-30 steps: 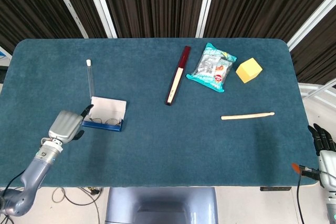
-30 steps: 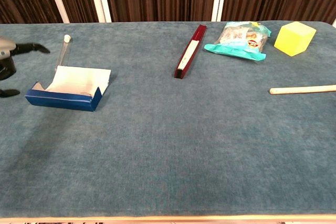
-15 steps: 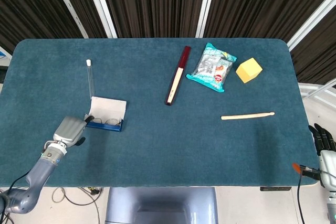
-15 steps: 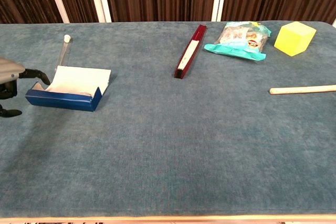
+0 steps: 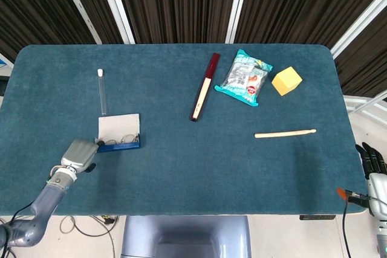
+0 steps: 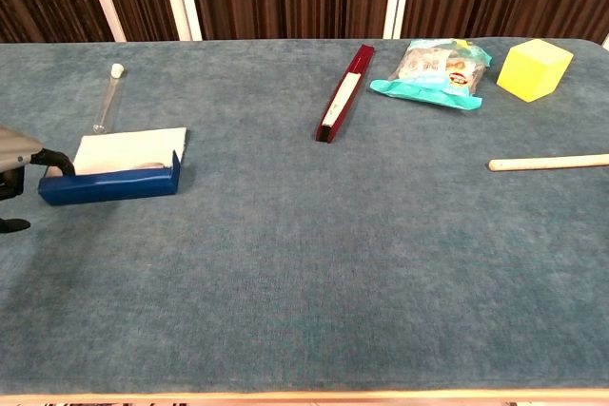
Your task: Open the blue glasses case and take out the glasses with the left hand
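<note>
The blue glasses case [image 5: 119, 132] [image 6: 109, 183] lies open at the table's left, its white-lined lid [image 6: 128, 149] laid back flat. The glasses [image 5: 123, 140] lie in the blue tray in the head view; the chest view hides them behind the front wall. My left hand [image 5: 78, 154] [image 6: 19, 164] is at the case's left end, with one dark finger [image 6: 57, 159] hooked against that corner and the thumb apart lower down. It holds nothing. My right hand [image 5: 375, 167] hangs off the table's right front corner, fingers straight and empty.
A clear tube [image 5: 102, 92] [image 6: 107, 97] lies just behind the case. Further right are a dark red long box [image 5: 204, 86] [image 6: 344, 92], a snack bag [image 5: 243, 77] [image 6: 433, 71], a yellow cube [image 5: 286, 81] [image 6: 533, 68] and a wooden stick [image 5: 285, 133] [image 6: 549, 163].
My left hand has drawn back toward the front left edge. The case has swung and slid with it, so its long side now lies squarer to the table's front edge.
</note>
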